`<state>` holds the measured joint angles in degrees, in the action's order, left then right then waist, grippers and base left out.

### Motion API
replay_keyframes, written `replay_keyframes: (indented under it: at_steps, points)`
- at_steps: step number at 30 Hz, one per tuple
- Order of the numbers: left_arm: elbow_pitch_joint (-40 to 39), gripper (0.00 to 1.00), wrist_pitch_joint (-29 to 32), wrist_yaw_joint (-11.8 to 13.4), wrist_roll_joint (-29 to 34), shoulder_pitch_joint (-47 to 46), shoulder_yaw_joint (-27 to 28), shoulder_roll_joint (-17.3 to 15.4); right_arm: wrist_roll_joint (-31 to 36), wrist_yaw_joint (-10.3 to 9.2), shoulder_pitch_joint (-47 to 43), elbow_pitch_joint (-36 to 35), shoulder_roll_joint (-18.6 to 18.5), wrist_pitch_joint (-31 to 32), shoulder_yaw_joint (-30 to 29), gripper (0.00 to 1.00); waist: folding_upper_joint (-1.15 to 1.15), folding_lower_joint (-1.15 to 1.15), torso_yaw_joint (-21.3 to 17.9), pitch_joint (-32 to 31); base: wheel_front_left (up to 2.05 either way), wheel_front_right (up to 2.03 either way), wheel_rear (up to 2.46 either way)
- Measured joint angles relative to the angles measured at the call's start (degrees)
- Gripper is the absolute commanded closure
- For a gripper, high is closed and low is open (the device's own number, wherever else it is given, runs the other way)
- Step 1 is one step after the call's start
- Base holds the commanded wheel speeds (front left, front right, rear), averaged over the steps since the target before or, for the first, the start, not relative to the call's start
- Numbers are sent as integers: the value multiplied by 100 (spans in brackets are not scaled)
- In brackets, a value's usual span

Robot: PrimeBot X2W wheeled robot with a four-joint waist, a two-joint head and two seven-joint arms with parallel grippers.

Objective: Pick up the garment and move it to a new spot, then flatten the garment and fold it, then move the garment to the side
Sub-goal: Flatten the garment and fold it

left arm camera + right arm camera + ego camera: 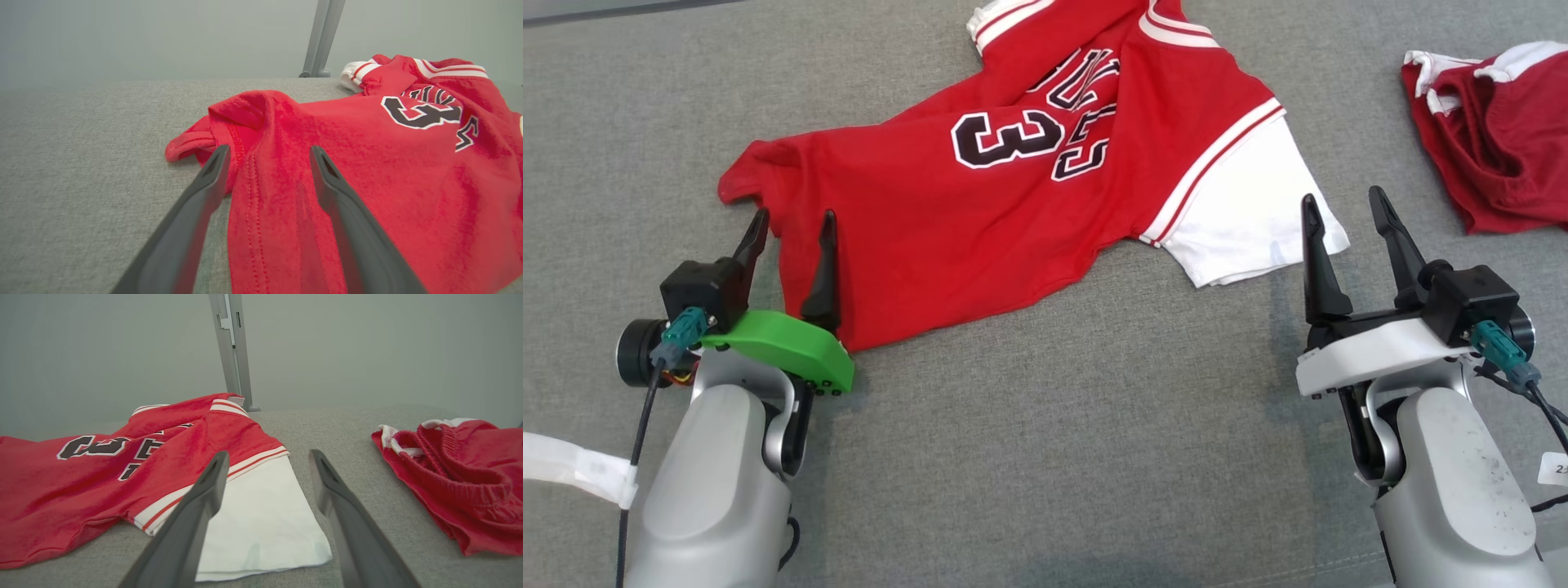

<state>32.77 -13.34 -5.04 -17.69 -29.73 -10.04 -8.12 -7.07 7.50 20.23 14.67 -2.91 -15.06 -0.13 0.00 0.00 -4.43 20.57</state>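
Sprawling red jersey (931,220) on grey fabric surface (1094,425); pale wall (163,36)

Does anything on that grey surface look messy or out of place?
The red jersey with black numbers lies askew and rumpled, its top folded over the lettering. A darker red garment with white trim sits crumpled at the right.

A bench (1045,457) covered in grey woven fabric filled the foreground. Behind its far edge stood a plain, pale grey-green wall (163,36). A slim grey metal post (233,351) rose upright against it. The light was soft and even.
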Motion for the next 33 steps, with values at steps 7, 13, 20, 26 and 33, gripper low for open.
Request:
replay_keyframes:
  at_steps: [7,13,20,26,33]
  points:
    - [727,59,-60,-9,-15,-506,15,-75,-42,0,-2,-22,1,0,51,0,0,0,-163,140,0,0,0]
    - [877,100,-135,-34,8,-696,2,-82,-43,0,-8,-73,1,1,24,0,0,0,-212,192,0,0,0]
    - [403,100,-166,-44,34,-706,105,-34,-86,0,-17,-102,2,0,37,0,0,0,-172,198,0,0,0]
    - [310,100,-168,-42,88,-940,175,-164,-144,0,18,-141,2,0,111,0,0,0,-191,330,0,0,0]
    - [784,100,-82,-24,102,-1511,196,-307,-202,0,118,-144,2,0,164,0,0,0,-322,517,0,0,0]
